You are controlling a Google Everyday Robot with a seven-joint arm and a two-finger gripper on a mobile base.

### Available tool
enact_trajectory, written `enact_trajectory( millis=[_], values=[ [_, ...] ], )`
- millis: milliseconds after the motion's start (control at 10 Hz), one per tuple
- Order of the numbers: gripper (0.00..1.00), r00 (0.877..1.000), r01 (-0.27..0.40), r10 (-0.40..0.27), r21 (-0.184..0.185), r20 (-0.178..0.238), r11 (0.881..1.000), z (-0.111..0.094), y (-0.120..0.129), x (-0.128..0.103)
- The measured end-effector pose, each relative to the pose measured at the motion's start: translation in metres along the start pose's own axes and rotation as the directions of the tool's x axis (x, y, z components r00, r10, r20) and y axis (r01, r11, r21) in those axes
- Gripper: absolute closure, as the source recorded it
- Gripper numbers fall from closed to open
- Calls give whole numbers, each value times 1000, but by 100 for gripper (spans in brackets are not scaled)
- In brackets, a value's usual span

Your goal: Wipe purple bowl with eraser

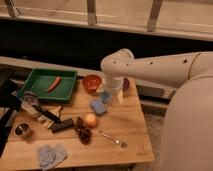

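Note:
The purple bowl (pixel 126 84) sits at the table's far right edge, mostly hidden behind my white arm. The eraser (pixel 62 125), a flat black block, lies at the front left of the table beside the dark grapes (pixel 82 131). My gripper (pixel 113 95) points down just left of the purple bowl and above the blue sponge (pixel 98 106), far from the eraser. Its pale fingers stand open and hold nothing.
An orange bowl (pixel 92 82) stands left of the gripper, next to a green tray (pixel 35 92) holding a chili. A black-handled tool (pixel 48 114), a can (pixel 22 131), a round fruit (pixel 90 120), a fork (pixel 111 139) and a grey cloth (pixel 50 155) lie on the wooden table (pixel 125 125).

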Motion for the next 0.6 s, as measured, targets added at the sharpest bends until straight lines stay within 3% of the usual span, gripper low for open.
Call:
enact_trajectory(
  millis=[600],
  values=[
    [20, 994, 100, -101, -32, -30, 994, 8, 47, 47]
  ],
)
